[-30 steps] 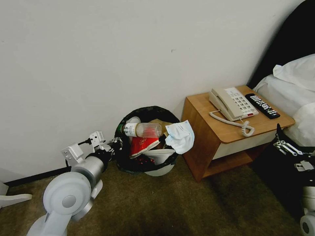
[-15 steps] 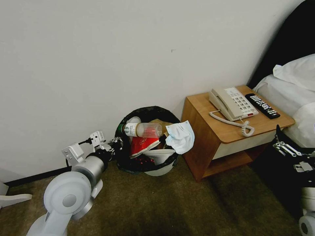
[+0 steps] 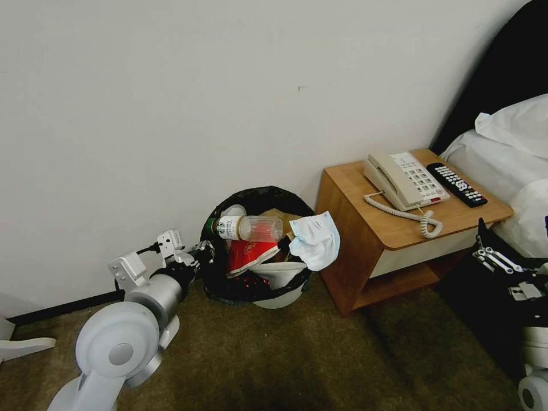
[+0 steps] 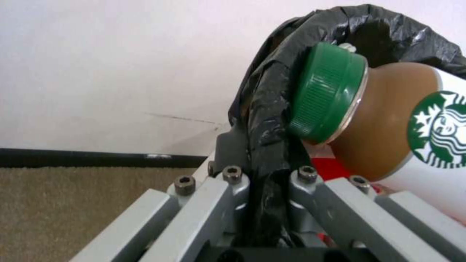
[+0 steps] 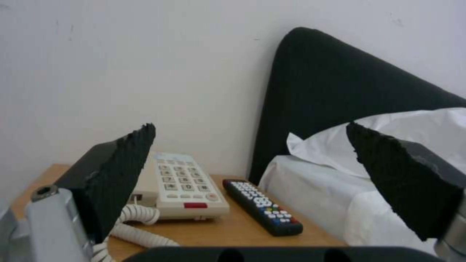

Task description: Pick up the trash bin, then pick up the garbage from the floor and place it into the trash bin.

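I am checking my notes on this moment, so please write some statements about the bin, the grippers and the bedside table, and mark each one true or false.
1. The left gripper is shut on the trash bin rim. True.
2. The right gripper holds the remote control. False: it is open and empty.
3. The face mask lies on the floor. False: it hangs over the bin's rim.
4. A bottle lies across the bin's top. True.
5. The telephone is on the bedside table. True.
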